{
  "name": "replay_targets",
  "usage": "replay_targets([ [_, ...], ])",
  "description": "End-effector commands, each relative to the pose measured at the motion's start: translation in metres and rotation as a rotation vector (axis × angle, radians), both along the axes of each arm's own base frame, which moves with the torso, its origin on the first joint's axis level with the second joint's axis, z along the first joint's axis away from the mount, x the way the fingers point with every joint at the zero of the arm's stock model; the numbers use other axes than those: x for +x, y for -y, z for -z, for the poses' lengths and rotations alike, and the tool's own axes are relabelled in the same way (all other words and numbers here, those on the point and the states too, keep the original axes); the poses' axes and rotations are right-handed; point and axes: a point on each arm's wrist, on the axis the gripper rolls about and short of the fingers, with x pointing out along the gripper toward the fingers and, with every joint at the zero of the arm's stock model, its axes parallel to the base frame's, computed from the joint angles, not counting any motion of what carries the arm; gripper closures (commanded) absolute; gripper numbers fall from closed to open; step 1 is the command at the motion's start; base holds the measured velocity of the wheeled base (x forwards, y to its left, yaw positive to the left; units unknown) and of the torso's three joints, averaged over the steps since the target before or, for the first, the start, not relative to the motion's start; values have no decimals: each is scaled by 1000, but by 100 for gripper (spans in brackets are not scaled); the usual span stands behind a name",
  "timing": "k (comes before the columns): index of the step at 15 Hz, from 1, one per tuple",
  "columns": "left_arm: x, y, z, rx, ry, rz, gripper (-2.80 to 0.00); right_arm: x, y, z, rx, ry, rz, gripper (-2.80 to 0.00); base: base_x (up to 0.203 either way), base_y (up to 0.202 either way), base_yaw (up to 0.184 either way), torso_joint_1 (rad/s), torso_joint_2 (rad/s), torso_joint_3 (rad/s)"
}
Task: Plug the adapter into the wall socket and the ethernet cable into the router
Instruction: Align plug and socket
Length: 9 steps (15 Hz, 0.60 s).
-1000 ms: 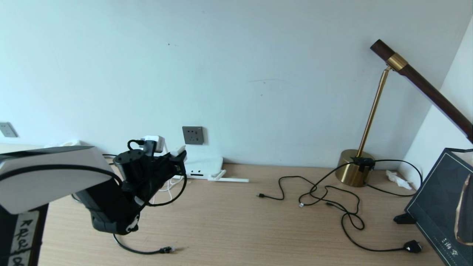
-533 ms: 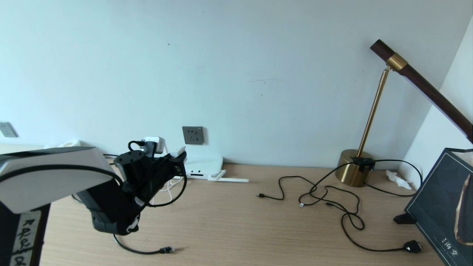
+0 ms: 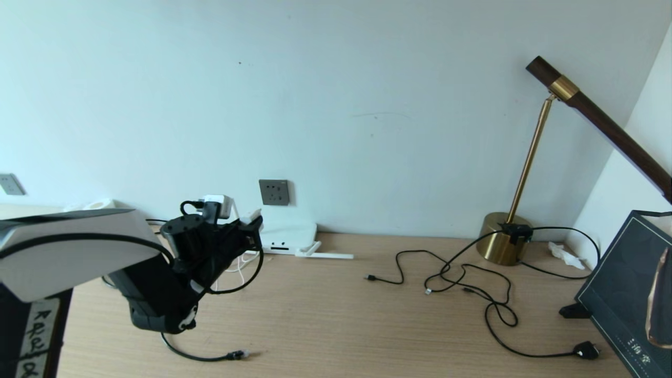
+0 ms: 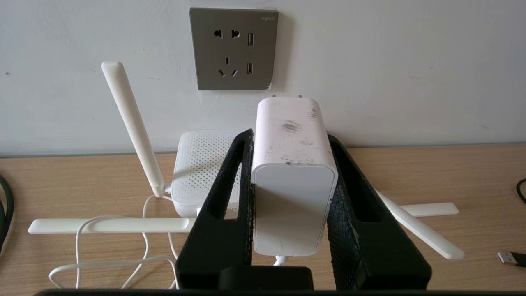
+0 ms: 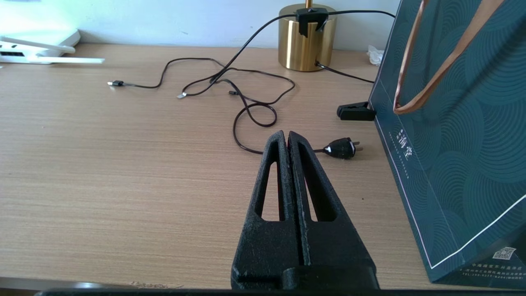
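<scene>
2 plugging jobs remain. Our left gripper point(image 4: 289, 181) clamps the adapter point(image 4: 291, 172) by its sides, prongs aimed at the wall, just short of the wall socket point(image 4: 233, 48). The router point(image 3: 287, 237) sits beneath it on the tabletop point(image 3: 367, 315); the ethernet cable point(image 3: 210, 358) lies loose. Our right gripper point(image 5: 289, 137) hovers closed, empty.

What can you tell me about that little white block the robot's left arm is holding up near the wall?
It is the adapter, a small white plastic cube with rounded edges and grey scuff marks on its upper face. The left gripper has its black jaws shut on two opposite sides, holding it clear of the desk. Two metal prongs at its far end point toward the wall, a little short of the dark grey wall socket and not yet in it. A thin white cord leaves its near end.
</scene>
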Motion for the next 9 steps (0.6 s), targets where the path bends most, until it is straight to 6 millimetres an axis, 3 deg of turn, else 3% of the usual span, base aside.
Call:
replay_targets([
  [1, 3, 0, 4, 0, 0, -1, 0, 0, 0, 0, 0, 1, -1, 0, 0, 0, 0, 0, 0, 0],
  [9, 14, -10, 14, 18, 1, -16, 0, 0, 0, 0, 0, 1, -1, 0, 0, 0, 0, 0, 0, 0],
])
